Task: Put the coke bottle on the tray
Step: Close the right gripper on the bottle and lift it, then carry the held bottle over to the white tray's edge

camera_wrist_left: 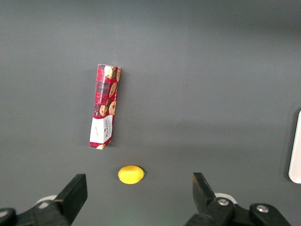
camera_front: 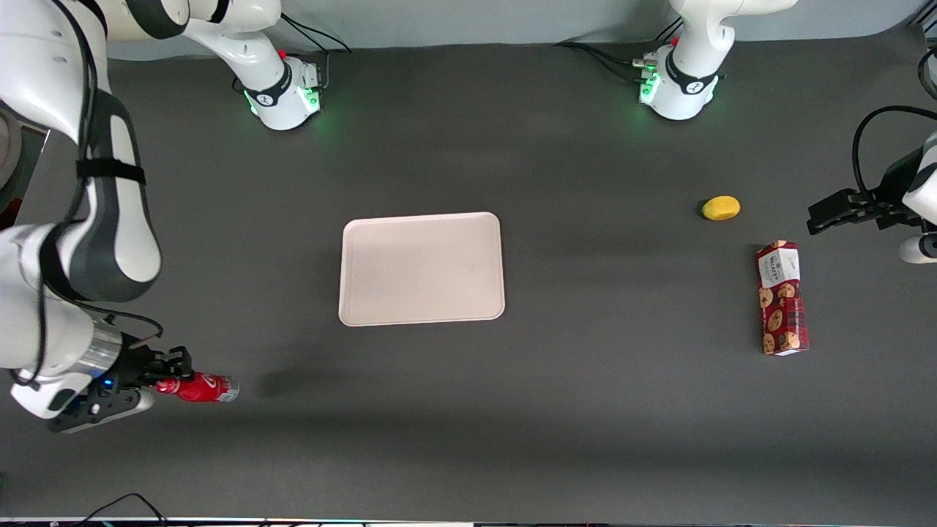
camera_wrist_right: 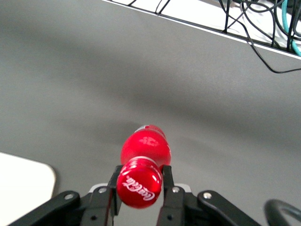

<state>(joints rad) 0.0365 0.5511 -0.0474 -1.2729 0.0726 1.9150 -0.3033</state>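
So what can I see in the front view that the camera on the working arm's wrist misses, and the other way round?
Only the front view shows the lemon and the cookie box, both toward the parked arm's end of the table, plus the tray's whole outline. Only the right wrist view shows the lettering on the bottle's red cap and a tangle of cables past the table edge. Both show the end effector shut on the coke bottle near its cap, the bottle hanging upright, nearer the front camera than the tray, and a bit of the tray.
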